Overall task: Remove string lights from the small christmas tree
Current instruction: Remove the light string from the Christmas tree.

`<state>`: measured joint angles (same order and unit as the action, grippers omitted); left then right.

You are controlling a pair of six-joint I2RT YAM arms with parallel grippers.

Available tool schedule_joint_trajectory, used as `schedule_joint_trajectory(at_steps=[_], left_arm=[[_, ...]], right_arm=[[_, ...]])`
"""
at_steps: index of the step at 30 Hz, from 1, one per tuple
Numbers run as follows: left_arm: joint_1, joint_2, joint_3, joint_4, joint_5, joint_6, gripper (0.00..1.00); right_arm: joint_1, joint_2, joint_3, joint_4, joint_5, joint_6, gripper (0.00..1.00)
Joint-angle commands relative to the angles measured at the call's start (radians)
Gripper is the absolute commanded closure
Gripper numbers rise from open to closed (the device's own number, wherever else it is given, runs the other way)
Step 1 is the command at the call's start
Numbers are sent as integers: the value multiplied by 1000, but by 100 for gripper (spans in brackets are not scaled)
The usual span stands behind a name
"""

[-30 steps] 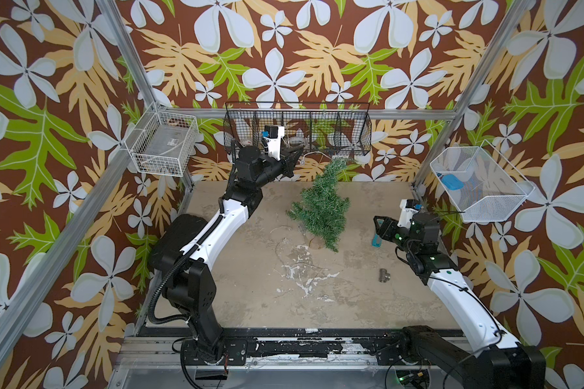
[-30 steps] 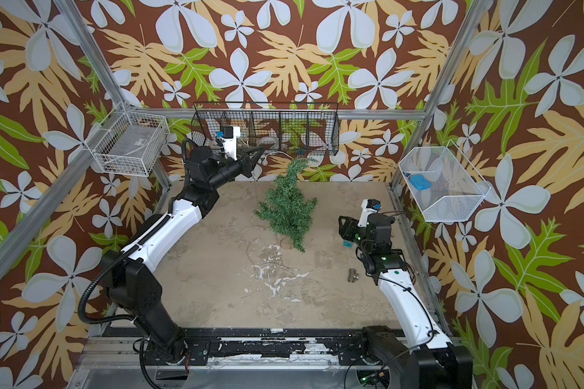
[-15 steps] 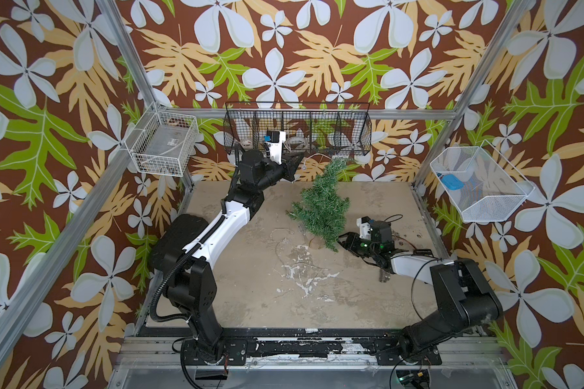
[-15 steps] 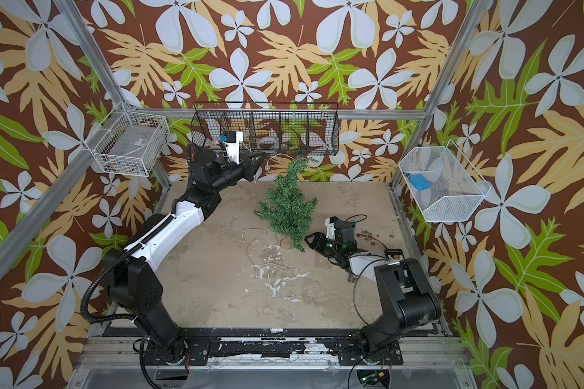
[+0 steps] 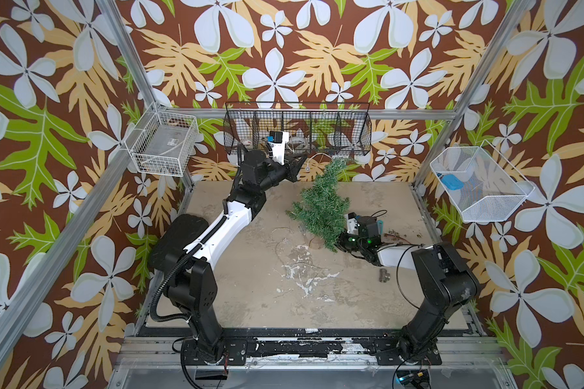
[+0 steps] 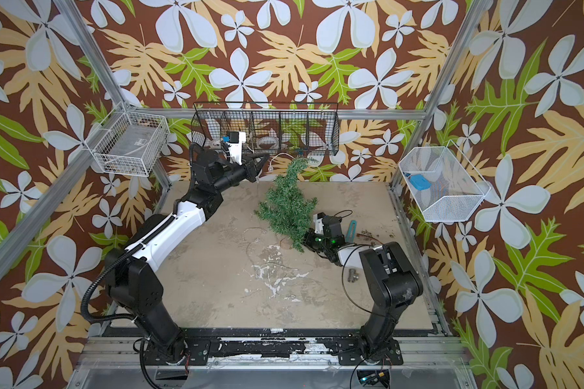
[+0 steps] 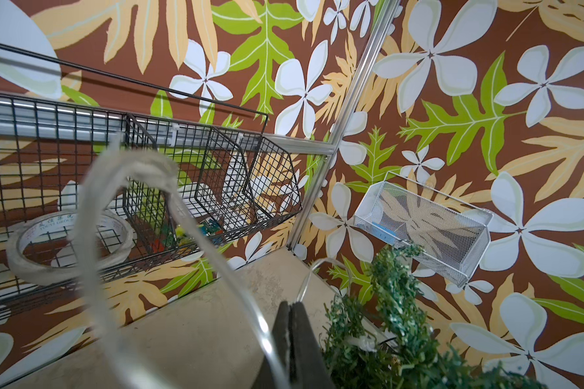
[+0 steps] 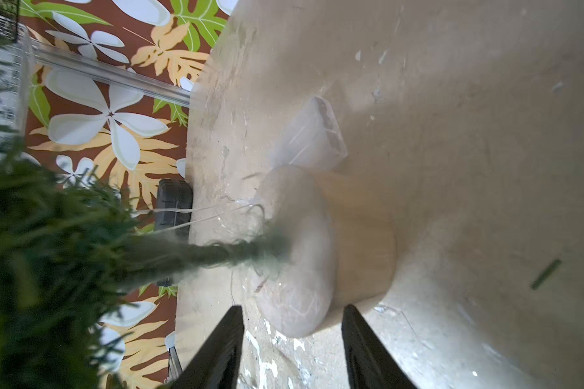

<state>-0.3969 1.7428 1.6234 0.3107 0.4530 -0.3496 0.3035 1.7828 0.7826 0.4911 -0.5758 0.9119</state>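
- 1 small tree (image 5: pixel 321 208)
- 1 string of lights (image 7: pixel 139 165)
- 2 robot arms (image 5: pixel 223 225)
- 1 black wire basket (image 5: pixel 351 134)
- 2 white wire baskets (image 5: pixel 155 158)
- 1 tape roll (image 7: pixel 58 222) clearly visible
- 1 small metal fitting (image 5: pixel 384 276)
- 1 blue item (image 5: pixel 450 182)

The front half of the table (image 5: pixel 267 303) is wide open between the two arms. Only a small metal piece (image 5: pixel 383 276) lies there, near the right arm. The small christmas tree (image 5: pixel 321 208) leans over the middle toward the back wall. Its branches crowd the right gripper (image 8: pixel 292 308), whose fingers stand apart with the round wooden base (image 8: pixel 361 235) just ahead. At the back, the black wire basket (image 5: pixel 297 131) hangs close above the left gripper (image 7: pixel 291 304). The string lights (image 7: pixel 139 165) loop through the air beside its closed fingers, pinched at the tip.
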Motion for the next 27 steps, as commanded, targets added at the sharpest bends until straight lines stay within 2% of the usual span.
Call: schedule_joint_trajectory(at_steps=[1,7,15,22,27], left_arm=[[0,5,14,2,0,1,100],[0,21,52,-29,-15,26,100],[0,108,223,-47,-76,34,100],[16,239,399,-127,-235,136,100],[41,303,466,-226,-322,160,100]], right_arm=[[2,28,3,39,8,10,51],[2,71,5,8,37,-4,55],[3,78,-28,-9,55,-19,57],[3,84,-61,-13,62,-32,58],[3,78,-65,-40,76,-54,58]])
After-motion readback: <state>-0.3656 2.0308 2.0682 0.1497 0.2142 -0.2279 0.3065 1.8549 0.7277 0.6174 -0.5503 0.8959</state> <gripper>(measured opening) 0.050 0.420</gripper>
